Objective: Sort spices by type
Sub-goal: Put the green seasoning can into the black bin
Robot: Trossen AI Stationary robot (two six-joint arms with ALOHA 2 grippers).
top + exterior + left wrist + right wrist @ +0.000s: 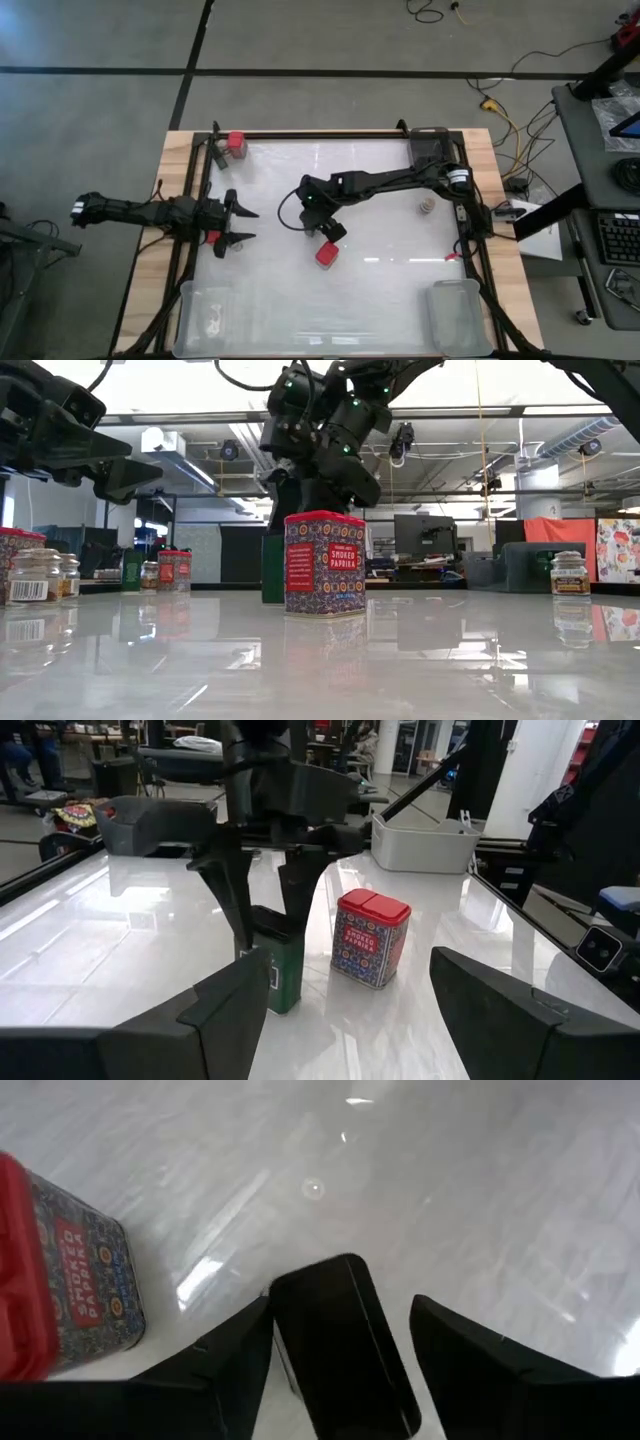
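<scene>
A dark green tin with a black lid (340, 1340) stands upright on the white table near the middle. My right gripper (340, 1355) comes at it from above, open, one finger on each side, with a gap showing by each finger. The left wrist view shows the same tin (277, 972) between those fingers. A red-topped paprika tin (325, 565) stands next to it, on the near side (327, 255). My left gripper (246, 225) waits open at the table's left, pointing toward both tins.
A second red-topped tin (237, 143) stands at the far left corner, and a round jar (427, 207) right of centre. Clear bins sit at the near left (200, 325) and near right (455, 315), and a dark one at the far right (430, 145). More jars (35, 575) show in the low view.
</scene>
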